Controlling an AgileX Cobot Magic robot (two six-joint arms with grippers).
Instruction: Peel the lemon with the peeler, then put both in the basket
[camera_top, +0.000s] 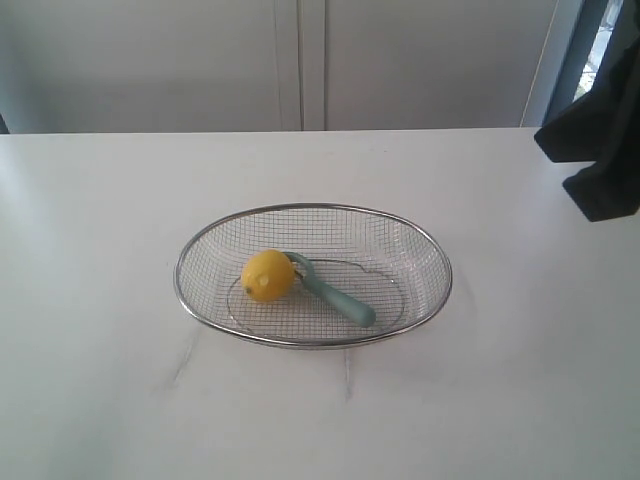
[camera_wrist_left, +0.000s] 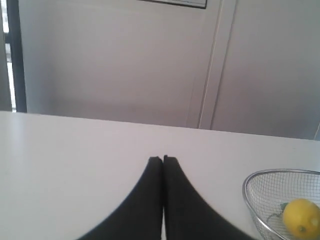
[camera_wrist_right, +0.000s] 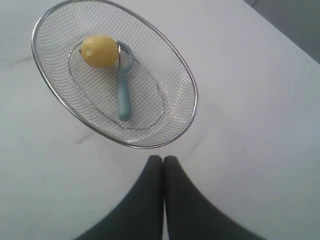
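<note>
lemon (camera_top: 267, 275) and peeler (camera_top: 335, 292) lie touching inside the basket (camera_top: 430, 262). left gripper (camera_wrist_left: 163, 159) and right gripper (camera_wrist_right: 163, 158) pressed together, holding nothing (both clear of basket). looks finished; next move just retreat.

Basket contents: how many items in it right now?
2. The lemon lies in the left part of the basket in the exterior view; the peeler lies beside it, blade head against the lemon. Nothing appears hidden.
</note>
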